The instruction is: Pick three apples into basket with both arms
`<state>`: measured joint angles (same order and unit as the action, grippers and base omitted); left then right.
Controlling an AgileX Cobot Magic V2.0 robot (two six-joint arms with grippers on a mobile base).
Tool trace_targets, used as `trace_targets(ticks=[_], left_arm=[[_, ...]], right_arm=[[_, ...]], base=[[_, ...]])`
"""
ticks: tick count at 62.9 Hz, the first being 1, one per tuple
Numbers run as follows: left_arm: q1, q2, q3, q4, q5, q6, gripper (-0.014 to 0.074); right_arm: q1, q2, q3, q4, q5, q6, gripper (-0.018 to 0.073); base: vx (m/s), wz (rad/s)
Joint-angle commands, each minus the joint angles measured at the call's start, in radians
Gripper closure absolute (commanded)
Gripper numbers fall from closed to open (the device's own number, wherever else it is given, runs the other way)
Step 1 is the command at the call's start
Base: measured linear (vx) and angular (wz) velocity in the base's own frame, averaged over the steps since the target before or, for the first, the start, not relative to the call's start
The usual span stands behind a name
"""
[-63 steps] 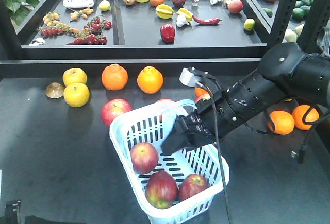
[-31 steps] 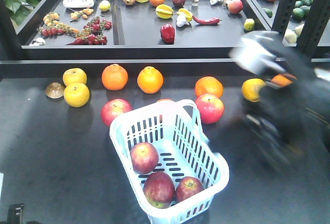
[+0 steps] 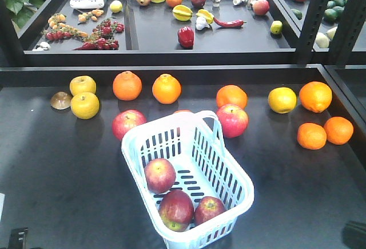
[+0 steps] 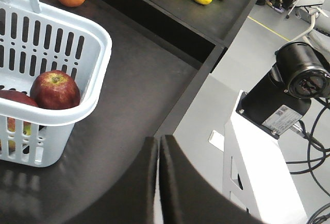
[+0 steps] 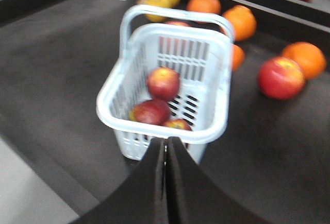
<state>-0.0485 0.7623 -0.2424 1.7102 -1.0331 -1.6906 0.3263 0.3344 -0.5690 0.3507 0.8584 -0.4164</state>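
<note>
Three dark red apples lie inside the pale blue basket (image 3: pixel 220 163) in the middle of the table: one toward the back (image 3: pixel 160 175) and two side by side at the near end (image 3: pixel 176 209) (image 3: pixel 210 209). Both arms show a little at the bottom corners of the front view. My left gripper (image 4: pixel 157 141) is shut and empty, off the basket's (image 4: pixel 98 33) corner near the table's edge, with apples in sight. My right gripper (image 5: pixel 165 140) is shut and empty, well off to the right of the basket; the apples (image 5: pixel 163 82) sit inside.
Two more red apples (image 3: pixel 128 123) (image 3: pixel 232 120) rest on the table behind the basket. Oranges (image 3: pixel 127 85) (image 3: pixel 311 135) and yellow fruits (image 3: pixel 84 105) are spread along the back and right. A raised shelf (image 3: pixel 171 57) with mixed produce stands behind. The table's edge (image 4: pixel 191 95) drops to the floor.
The right arm, which reached over the basket a second ago, has swung away to the bottom right corner of the front view. The near-left apple in the basket shifted slightly.
</note>
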Motion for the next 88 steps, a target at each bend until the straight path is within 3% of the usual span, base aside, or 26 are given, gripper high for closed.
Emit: trace_targets(ticks=[1,7,58,61,68,78,84,88], left_arm=[[-0.004,-0.002,-0.021,-0.067,-0.025,0.000,0.0602],[-0.004,-0.002,-0.021,-0.067,-0.034,0.000,0.0602],[-0.004,-0.002,-0.021,-0.083,-0.029,-0.008,0.0602],[-0.004,-0.002,-0.021,-0.117,-0.040,-0.042,0.0602],[-0.004,-0.002,-0.021,-0.283,-0.042,-0.114,0.0602],[-0.004,-0.001,-0.021,-0.487,-0.001,-0.120,0.0602],[-0.004,-0.001,-0.015,-0.558,0.076,-0.037,0.0602],[-0.004,-0.001,0.007,-0.613,0.141,0.083,0.0602]], right_arm=[[-0.001,0.001,-0.005,-0.092,-0.075,0.122,0.0568],[-0.001,0.002,-0.005,-0.137,-0.080,0.136,0.0568],[-0.001,0.002,-0.005,-0.136,-0.080,0.135,0.0568],[-0.001,0.002,-0.005,-0.136,-0.080,0.135,0.0568],[-0.001,0.002,-0.005,-0.136,-0.080,0.135,0.0568],[-0.001,0.002,-0.005,-0.136,-0.080,0.135,0.0568],[-0.001,0.002,-0.005,-0.136,-0.080,0.135,0.0568],[-0.001,0.002,-0.005,-0.136,-0.080,0.135,0.0568]], base=[[0.00,0.00],[0.00,0.00],[0.00,0.00],[0.00,0.00],[0.00,0.00],[0.00,0.00],[0.00,0.00],[0.00,0.00]])
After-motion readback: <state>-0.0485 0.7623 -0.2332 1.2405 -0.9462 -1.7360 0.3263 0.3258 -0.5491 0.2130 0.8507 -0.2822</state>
